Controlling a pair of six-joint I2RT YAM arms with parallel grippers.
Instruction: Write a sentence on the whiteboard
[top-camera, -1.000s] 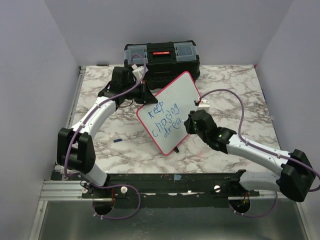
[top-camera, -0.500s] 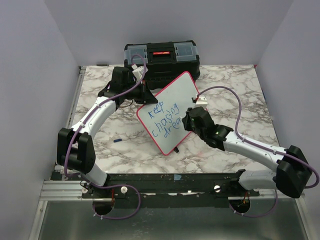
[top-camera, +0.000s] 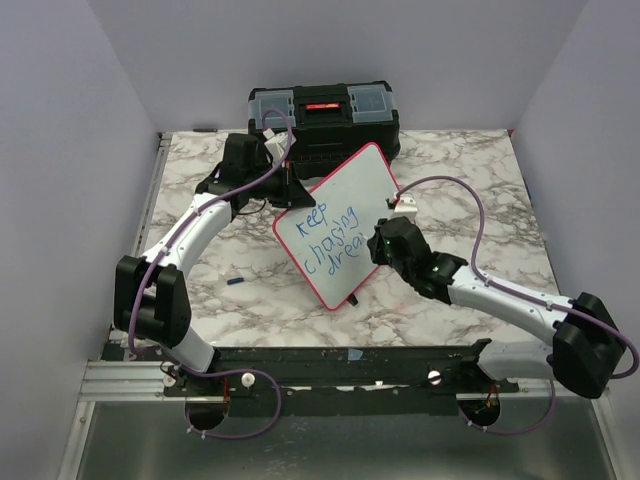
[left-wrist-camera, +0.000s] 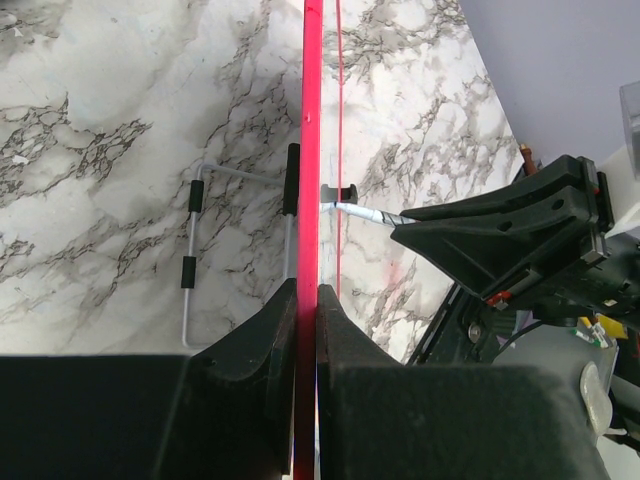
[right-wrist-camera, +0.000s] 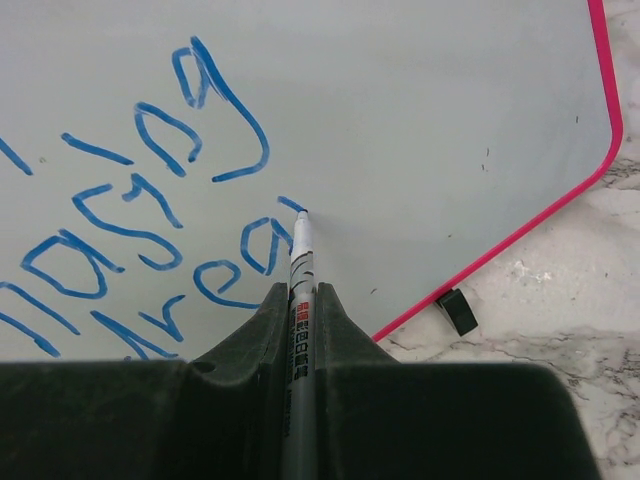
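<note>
On the marble table, just in front of the black toolbox, the whiteboard stands tilted on its lower edge, one corner toward the arms. The left gripper is clamped on the thin red rim, which its wrist camera sees edge-on. The right gripper is closed around a blue marker. The marker tip touches the board just after "drea" of the sentence, so I judge the last word unfinished. The board looks light, stiff and smooth, so it may swing under pen pressure. The rim is the good place to hold, not the written face, because such ink probably smears.
</note>
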